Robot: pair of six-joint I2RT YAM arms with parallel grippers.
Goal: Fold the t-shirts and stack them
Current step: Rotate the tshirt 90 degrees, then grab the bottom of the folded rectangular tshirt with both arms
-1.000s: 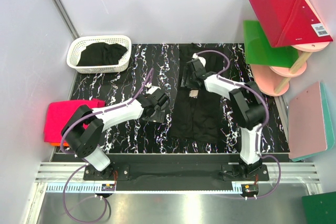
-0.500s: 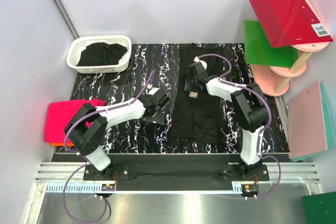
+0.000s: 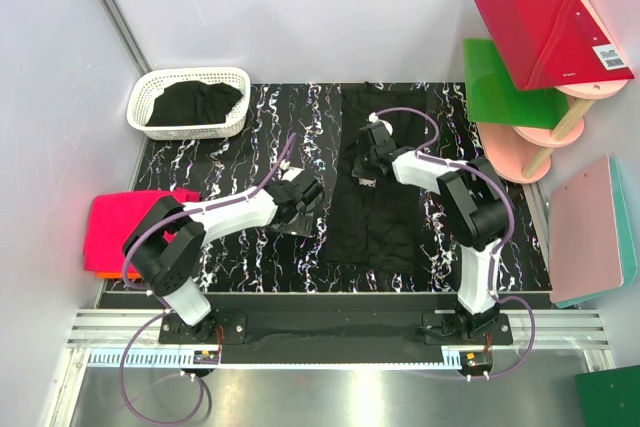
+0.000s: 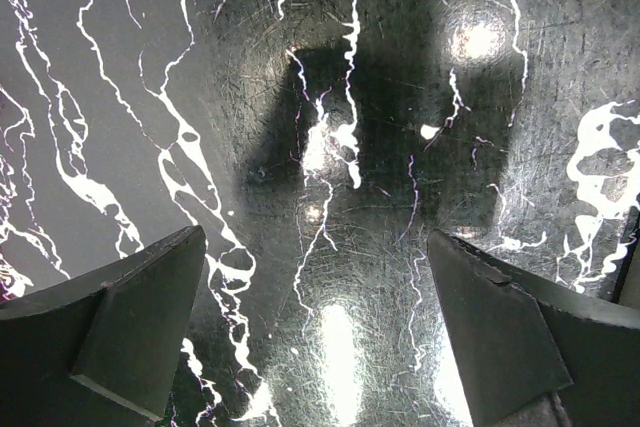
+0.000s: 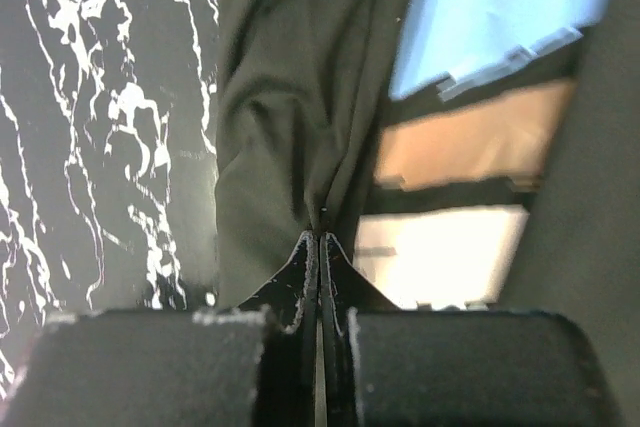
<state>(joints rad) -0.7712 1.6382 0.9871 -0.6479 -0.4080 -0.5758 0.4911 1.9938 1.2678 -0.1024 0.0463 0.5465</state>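
Observation:
A black t-shirt (image 3: 385,217) lies spread flat on the dark marbled table, right of the middle. My right gripper (image 3: 362,169) rests on its upper left part, shut on a pinched fold of the black cloth (image 5: 280,97). In the right wrist view the gripper's tips (image 5: 320,237) meet with the cloth between them, beside the blue, tan and white print (image 5: 480,7). My left gripper (image 3: 308,209) hovers low over bare table just left of the shirt. It stands open (image 4: 318,277) with nothing between its fingers.
A white lattice basket (image 3: 137,112) at the back left holds another black t-shirt (image 3: 195,102). Folded hot-pink (image 3: 125,227) and orange (image 3: 100,272) t-shirts lie on the table at its left edge. Red (image 3: 550,32), green (image 3: 500,82) and pink (image 3: 590,227) boards stand at the right.
My right gripper has shut on a fold of the black t-shirt and shifted slightly nearer. The left gripper dropped a little toward the table's near side and stayed open.

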